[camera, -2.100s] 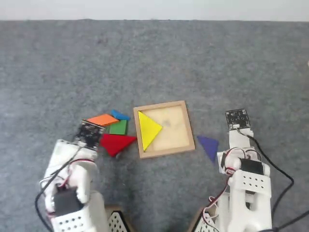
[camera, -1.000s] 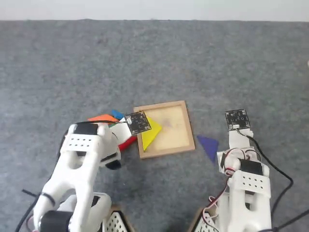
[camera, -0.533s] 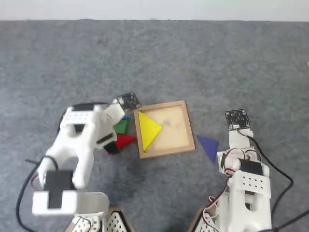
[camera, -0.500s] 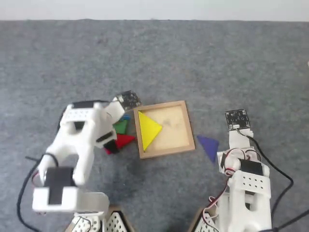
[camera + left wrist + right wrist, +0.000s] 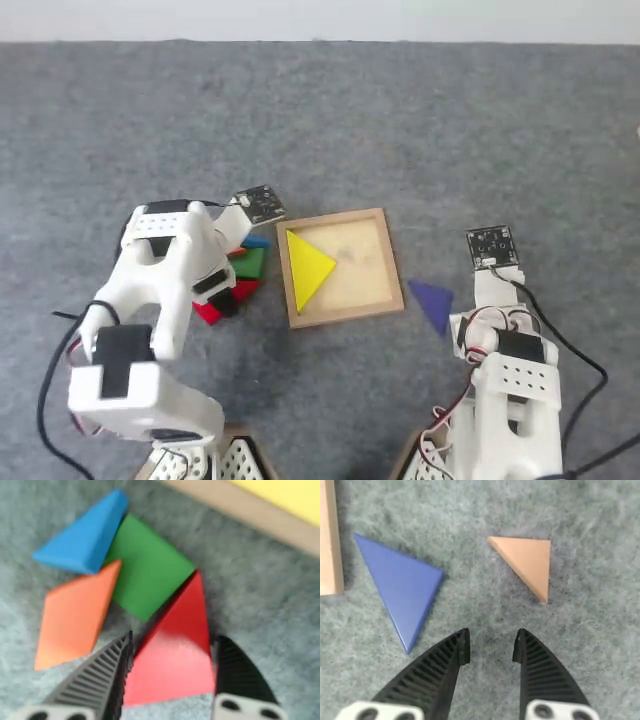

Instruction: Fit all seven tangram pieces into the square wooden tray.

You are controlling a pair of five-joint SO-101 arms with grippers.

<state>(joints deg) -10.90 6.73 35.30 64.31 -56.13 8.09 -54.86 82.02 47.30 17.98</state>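
Left arm has come down on the loose pile just left of the wooden tray. Left end effector (image 5: 172, 640) now straddles the red triangle (image 5: 175, 662), released, not yet clamped, so this is probably the next pick. Only the yellow triangle (image 5: 305, 268) sits in the tray. Right end effector (image 5: 491, 637) is unchanged: released, above the table between the dark blue triangle (image 5: 400, 585) and the tan triangle (image 5: 527, 562).

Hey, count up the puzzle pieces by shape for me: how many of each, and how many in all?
Triangles: 5 (yellow, red, light blue, dark blue, tan)
Squares: 1 (green)
Parallelograms: 1 (orange)
Total: 7
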